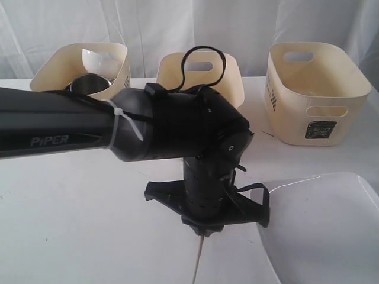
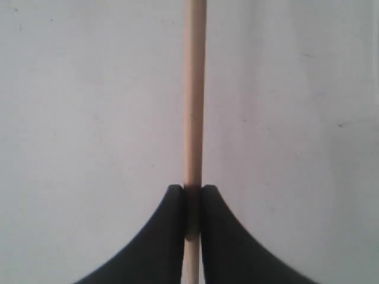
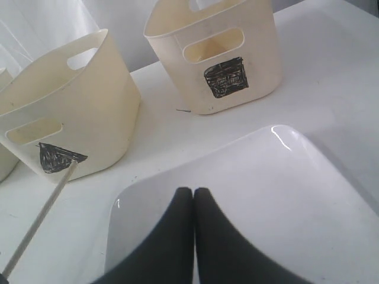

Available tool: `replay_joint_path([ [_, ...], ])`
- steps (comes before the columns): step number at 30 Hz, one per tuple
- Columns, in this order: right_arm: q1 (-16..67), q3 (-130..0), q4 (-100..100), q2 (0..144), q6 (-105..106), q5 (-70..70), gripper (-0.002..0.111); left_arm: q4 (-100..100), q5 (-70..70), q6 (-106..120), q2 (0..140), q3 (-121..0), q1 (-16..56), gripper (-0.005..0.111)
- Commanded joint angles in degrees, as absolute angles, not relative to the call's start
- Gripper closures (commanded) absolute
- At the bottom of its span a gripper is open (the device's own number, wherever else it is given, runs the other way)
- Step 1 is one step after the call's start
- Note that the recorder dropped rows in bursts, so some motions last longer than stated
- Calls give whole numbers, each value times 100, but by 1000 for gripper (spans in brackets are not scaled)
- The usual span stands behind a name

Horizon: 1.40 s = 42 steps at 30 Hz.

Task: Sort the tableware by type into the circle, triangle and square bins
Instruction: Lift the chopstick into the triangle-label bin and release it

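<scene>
Steel bowl (image 1: 89,84), white bowl (image 1: 98,59) in left bin (image 1: 121,72); plate (image 1: 331,236) before right bin (image 1: 296,112).

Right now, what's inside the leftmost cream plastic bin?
A small white bowl and a round steel vessel show in the bin. The black arm and bin wall cover anything lower.

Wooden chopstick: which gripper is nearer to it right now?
Left. The left gripper is shut on the chopstick, jaws closed on its shaft. The right gripper is shut above the white plate, the chopstick well off to one side.
</scene>
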<state>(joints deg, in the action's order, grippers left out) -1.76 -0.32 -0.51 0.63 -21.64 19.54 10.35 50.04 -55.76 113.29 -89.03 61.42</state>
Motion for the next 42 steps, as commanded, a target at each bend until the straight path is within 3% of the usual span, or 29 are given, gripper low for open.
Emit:
replay_joint_path([
  [1,-174,0,-43,48,-2165,1924,108,1070,5148,-5392,11022,-8867,6439,107],
  [16,-174,0,-43,48,-2165,1924,108,2943,5051,-5369,10280,-8943,6631,107],
  [28,-174,0,-43,48,-2165,1924,108,4110,3883,-5369,10339,-9872,5722,107],
  [42,-174,0,-43,48,-2165,1924,108,4738,2902,-5351,11645,-11097,4869,107],
])
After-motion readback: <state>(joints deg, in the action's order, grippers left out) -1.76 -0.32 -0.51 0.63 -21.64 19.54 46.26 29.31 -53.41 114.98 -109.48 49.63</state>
